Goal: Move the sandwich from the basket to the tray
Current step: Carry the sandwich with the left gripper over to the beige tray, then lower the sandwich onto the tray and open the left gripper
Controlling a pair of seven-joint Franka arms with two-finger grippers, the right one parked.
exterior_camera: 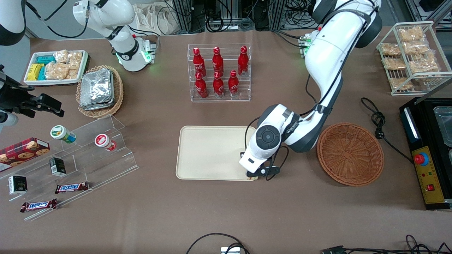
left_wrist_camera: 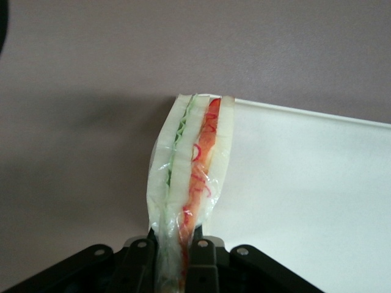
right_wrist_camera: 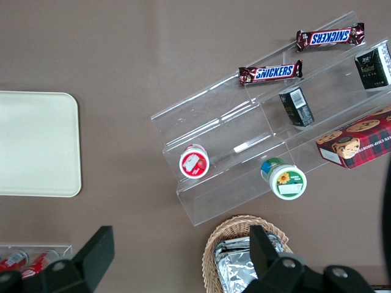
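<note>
My left gripper (exterior_camera: 255,175) hangs over the corner of the cream tray (exterior_camera: 208,155) nearest the front camera, at the tray's basket end. It is shut on the sandwich (left_wrist_camera: 192,165), a plastic-wrapped wedge of white bread with green and orange-red filling. In the left wrist view the gripper (left_wrist_camera: 174,247) pinches the wedge from both sides. The wedge's free end reaches to the tray's (left_wrist_camera: 305,183) rim, over the brown table. In the front view the arm hides nearly all of the sandwich. The reddish-brown wicker basket (exterior_camera: 350,153) stands empty beside the tray, toward the working arm's end.
A clear rack of red bottles (exterior_camera: 219,72) stands farther from the front camera than the tray. A black appliance (exterior_camera: 429,151) and a black cable (exterior_camera: 379,125) lie next to the basket. An acrylic step stand with snacks (exterior_camera: 77,158) and a tan basket of foil packs (exterior_camera: 100,90) lie toward the parked arm's end.
</note>
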